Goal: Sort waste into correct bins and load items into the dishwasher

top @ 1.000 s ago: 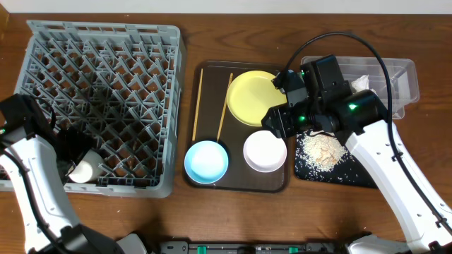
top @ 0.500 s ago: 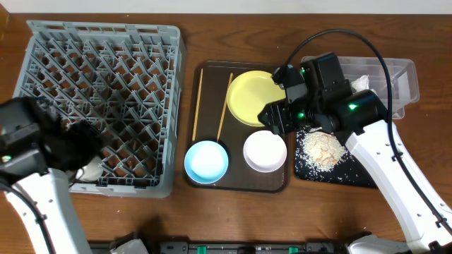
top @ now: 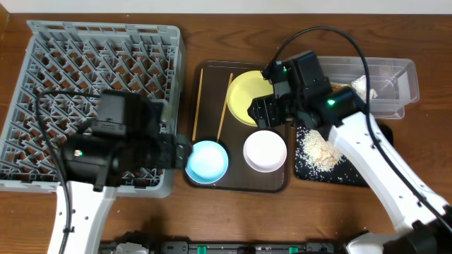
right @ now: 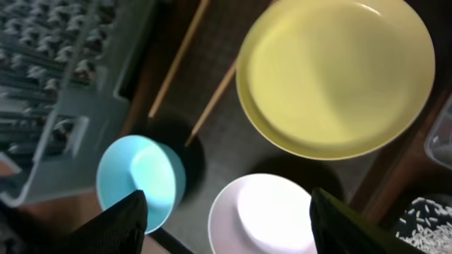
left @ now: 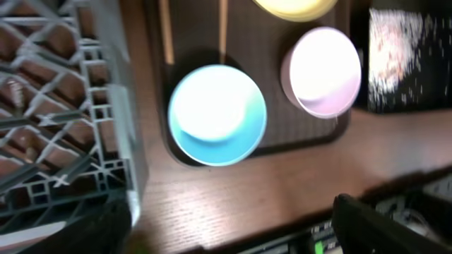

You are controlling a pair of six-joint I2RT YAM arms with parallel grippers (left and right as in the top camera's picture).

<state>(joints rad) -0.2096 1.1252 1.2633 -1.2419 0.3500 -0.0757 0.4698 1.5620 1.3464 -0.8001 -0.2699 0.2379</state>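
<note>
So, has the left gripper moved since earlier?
Yes. The left gripper went right, from the left edge of the dish rack to the blue bowl.

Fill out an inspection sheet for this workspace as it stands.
Surface: wooden table.
Job's things: dish rack at left; yellow plate, blue bowl and white bowl on the brown tray; rice on the black tray; tissue in the clear tub.
Clutter: two chopsticks on the brown tray.
Tools: left tool open, near the blue bowl; right tool open, above the yellow plate; both empty.
Cables: black cable loops over the right arm.
Surroundings: nothing seen.
</note>
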